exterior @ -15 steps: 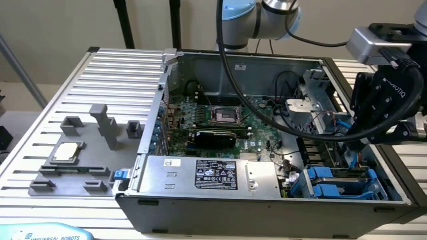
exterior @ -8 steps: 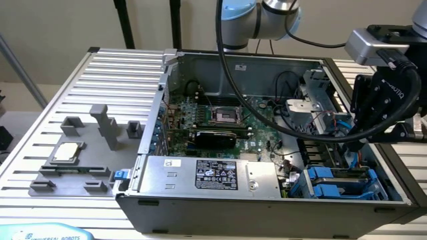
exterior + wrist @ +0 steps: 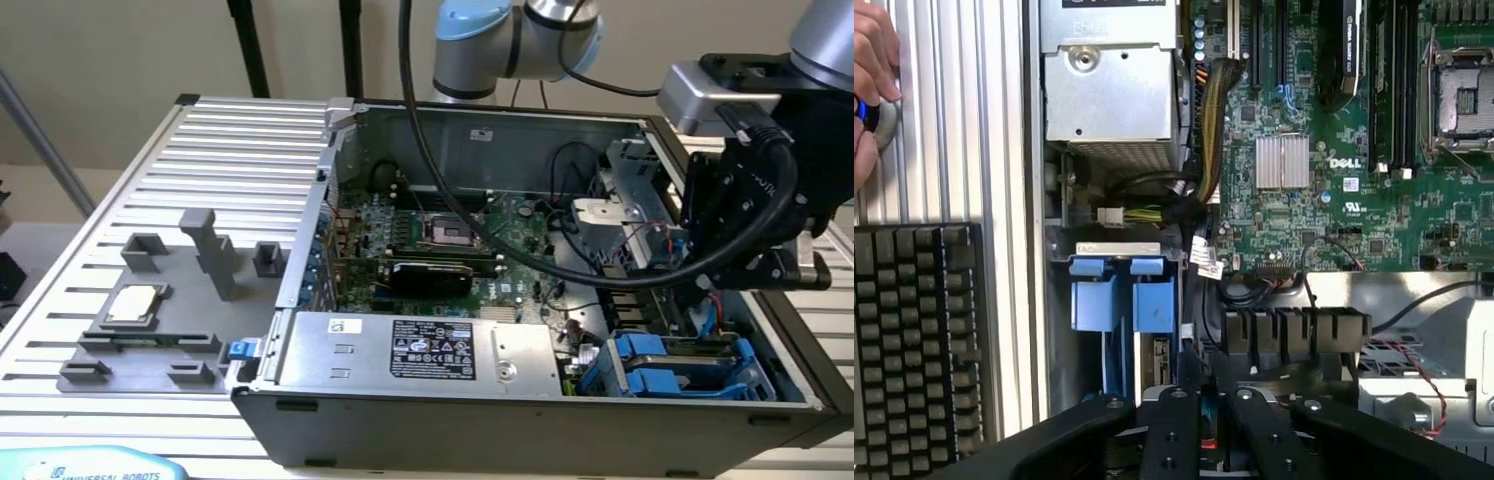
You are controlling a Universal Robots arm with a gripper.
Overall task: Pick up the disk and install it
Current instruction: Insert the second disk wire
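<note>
The disk [image 3: 687, 362], in its blue plastic frame, is set in the drive bay at the corner of the computer case [image 3: 534, 425], long axis along the front wall. "DELL" is read on the green circuit board [image 3: 1294, 200]. The black gripper [image 3: 1204, 425] just beside it is nearly closed. The ribbed metal table [image 3: 240, 150] carries the case.

- An open computer case [image 3: 534, 420] sits on the ribbed metal surface [image 3: 227, 160].
- A green board [image 3: 1334, 150] lies inside it.
- A black keyboard [image 3: 914, 340] lies beside the case.
- Grey holders [image 3: 147, 340] stand nearby.
</note>
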